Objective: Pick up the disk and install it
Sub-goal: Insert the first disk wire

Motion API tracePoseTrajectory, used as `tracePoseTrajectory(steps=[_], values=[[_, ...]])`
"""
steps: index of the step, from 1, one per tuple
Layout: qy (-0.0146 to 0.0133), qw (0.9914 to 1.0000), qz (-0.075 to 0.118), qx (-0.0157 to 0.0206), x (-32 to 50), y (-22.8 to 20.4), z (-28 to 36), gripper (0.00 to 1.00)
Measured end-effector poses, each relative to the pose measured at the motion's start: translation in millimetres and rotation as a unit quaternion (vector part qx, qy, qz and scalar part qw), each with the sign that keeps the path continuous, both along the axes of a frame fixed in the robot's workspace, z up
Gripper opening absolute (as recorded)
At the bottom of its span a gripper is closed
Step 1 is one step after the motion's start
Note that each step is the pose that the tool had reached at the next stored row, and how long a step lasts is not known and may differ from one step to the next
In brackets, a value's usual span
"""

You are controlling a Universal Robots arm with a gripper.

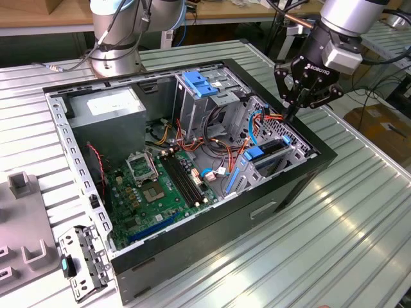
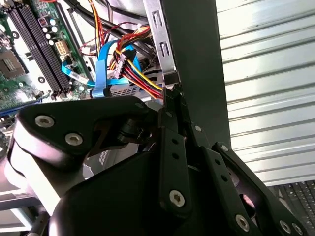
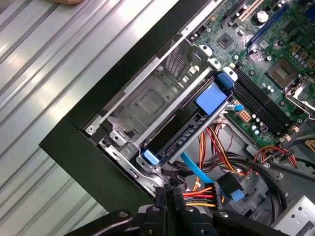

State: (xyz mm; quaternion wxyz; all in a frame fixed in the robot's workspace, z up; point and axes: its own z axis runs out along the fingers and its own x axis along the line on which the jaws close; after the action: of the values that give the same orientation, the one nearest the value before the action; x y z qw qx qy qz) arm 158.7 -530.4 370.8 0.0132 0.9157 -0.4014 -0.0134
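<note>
Over the computer case (image 1: pixel 270 200), at the exterior view's right, the gripper (image 1: pixel 290 114) hangs pressed together, probably pinching one of the cables (image 1: pixel 271 118), while the disk (image 1: pixel 275 149) stands on edge in its cage (image 3: pixel 152 101) below, so any push should meet the blue bracket (image 1: pixel 254 154) squarely.

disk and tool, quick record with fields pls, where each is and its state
disk: sits in the drive bay at a corner of the case, with a blue bracket along its edge
tool: shut, probably a cable held, apart from the disk
tool position: above the case corner, at the exterior view's right
nearest to tool: red, yellow and orange cables
case: open, lying on the ribbed metal table
</note>
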Motion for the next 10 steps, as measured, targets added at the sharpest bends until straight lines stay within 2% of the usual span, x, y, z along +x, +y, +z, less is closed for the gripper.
tracePoseTrajectory(steps=[5, 8, 10], values=[[0.0000, 0.99931, -0.037, 0.0000, -0.1, 0.0, -0.1, 0.16], [0.0000, 0.99843, -0.056, -0.0001, 0.0, 0.0, -0.2, 0.16], [0.0000, 0.99743, -0.072, 0.0000, -0.1, 0.0, -0.3, 0.16]])
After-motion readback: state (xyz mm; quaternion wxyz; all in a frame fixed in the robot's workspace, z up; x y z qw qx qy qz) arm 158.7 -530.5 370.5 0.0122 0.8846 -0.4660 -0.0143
